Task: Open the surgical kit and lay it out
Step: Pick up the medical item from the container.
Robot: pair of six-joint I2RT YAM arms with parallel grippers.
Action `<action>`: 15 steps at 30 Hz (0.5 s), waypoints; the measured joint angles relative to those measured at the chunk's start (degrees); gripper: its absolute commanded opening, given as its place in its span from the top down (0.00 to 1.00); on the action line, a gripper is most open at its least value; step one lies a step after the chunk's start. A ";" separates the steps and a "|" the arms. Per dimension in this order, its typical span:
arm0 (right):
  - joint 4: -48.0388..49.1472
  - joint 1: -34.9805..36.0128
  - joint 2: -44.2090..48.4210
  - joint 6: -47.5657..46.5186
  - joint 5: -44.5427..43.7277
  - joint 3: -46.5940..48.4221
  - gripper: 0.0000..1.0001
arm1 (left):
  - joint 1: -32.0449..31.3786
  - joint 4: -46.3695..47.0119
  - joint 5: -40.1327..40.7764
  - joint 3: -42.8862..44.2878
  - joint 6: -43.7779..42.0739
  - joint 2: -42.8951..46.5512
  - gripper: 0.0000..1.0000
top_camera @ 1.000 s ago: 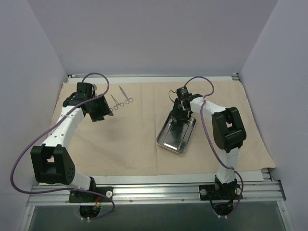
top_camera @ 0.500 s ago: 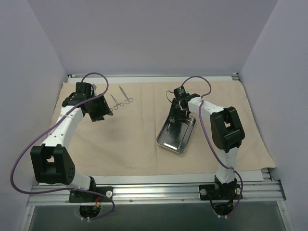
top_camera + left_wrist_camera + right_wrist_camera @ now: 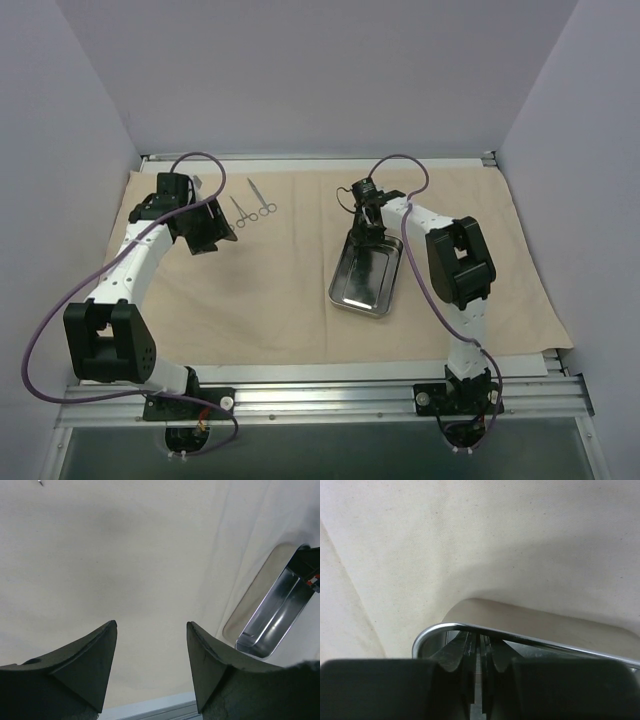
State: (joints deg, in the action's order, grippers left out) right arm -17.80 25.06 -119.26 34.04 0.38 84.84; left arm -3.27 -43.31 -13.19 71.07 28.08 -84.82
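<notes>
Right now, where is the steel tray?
In the top view, the steel tray sits right of centre on the cloth wrap, the right tool's fingers inside its far end.

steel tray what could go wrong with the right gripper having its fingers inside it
The right gripper only has its fingers inside the far end of the steel tray, not gripping the rim, so it may slip or swing. Dragged, the tray could bunch the cloth wrap, which might shift the instruments lying on it.
</notes>
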 measured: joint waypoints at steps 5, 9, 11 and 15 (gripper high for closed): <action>-0.04 0.02 0.17 -0.81 0.24 -0.15 1.00 | -0.07 1.16 -3.30 -1.25 -0.02 1.03 0.35; -0.52 0.04 2.21 -1.62 1.31 -2.36 1.00 | -1.11 2.56 -7.65 -1.44 -0.07 2.62 0.32; -2.01 0.07 4.02 -2.23 2.45 -3.45 1.00 | -2.27 4.90 -10.73 -1.95 0.20 3.50 0.29; -2.71 0.04 9.29 -3.15 6.97 -5.25 1.00 | -5.33 10.58 -17.14 -3.39 2.29 4.61 0.27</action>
State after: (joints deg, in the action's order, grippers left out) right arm -20.51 25.10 -109.97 30.89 7.35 79.59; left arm -8.60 -32.73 -30.33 67.68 30.37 -80.20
